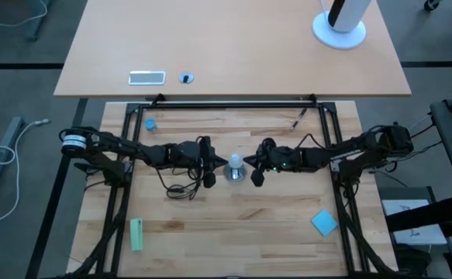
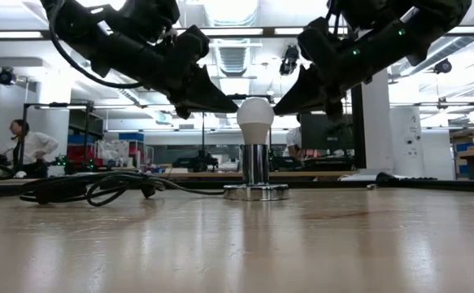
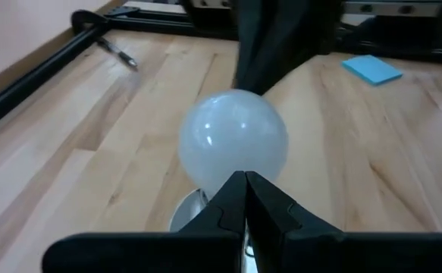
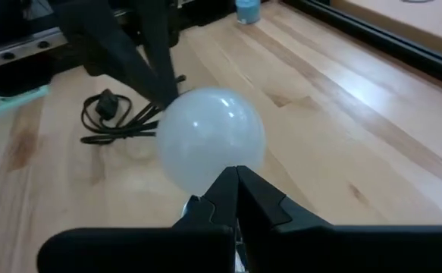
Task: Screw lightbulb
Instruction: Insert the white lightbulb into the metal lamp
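Observation:
The whitish lightbulb (image 1: pixel 235 161) stands upright with its screw base in the shiny silver socket (image 2: pixel 256 192) at mid-table. It also shows in the low view (image 2: pixel 255 120). My left gripper (image 2: pixel 235 110) is shut, with its tip at the left side of the bulb's glass head. My right gripper (image 2: pixel 277 110) is shut, with its tip at the right side of the head. The two tips face each other across the bulb, slanting down toward it. The socket's black cord (image 1: pixel 181 188) lies coiled to the left. My left gripper meets the left side of the bulb's round head (image 3: pixel 232 163) with the tip of its shut fingers (image 3: pixel 236 189), slanting down from the table's left. The bulb stands upright in the socket. My right gripper meets the right side of the head (image 4: pixel 221 163) with the tip of its shut fingers (image 4: pixel 232 186), slanting down from the table's right.
A green block (image 1: pixel 136 234) lies near the front left and a blue pad (image 1: pixel 324 222) near the front right. A small blue cap (image 1: pixel 150 124) and a pen (image 1: pixel 298 118) lie toward the far edge. People (image 2: pixel 25 146) show in the room behind.

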